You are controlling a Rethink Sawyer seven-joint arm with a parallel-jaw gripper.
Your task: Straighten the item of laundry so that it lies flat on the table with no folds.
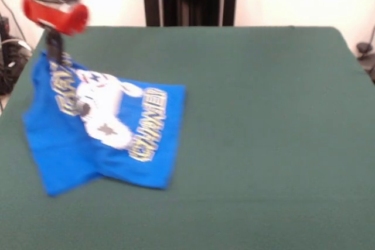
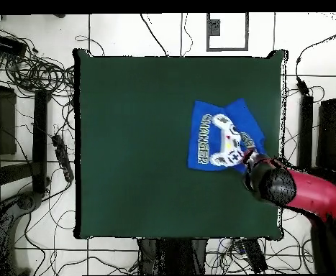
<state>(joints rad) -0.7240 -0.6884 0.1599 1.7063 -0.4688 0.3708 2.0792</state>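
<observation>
Laundry item [image 1: 108, 136], front view: blue T-shirt w/ white controller print + yellowish lettering, lying rumpled at the picture's left side of the green table [image 1: 263, 121]. Far-left corner of shirt is pulled up to a peak; rest spreads on the felt, edges uneven, a fold along the near edge. Rest of table surface bare. White wall behind, dark upright stand at top centre, cables at both edges. Arm comes down at top left, red & black; gripper [image 1: 54, 51] sits right at the raised shirt corner, touching it. The gripper is closed on the cloth.

Overhead view: shirt [image 2: 217, 140] lies toward the table's [image 2: 127, 144] right edge, about mid-height. Red arm enters from lower right; gripper [image 2: 251, 159] at the shirt's lower-right corner. White tiled floor w/ many cables round the table.
</observation>
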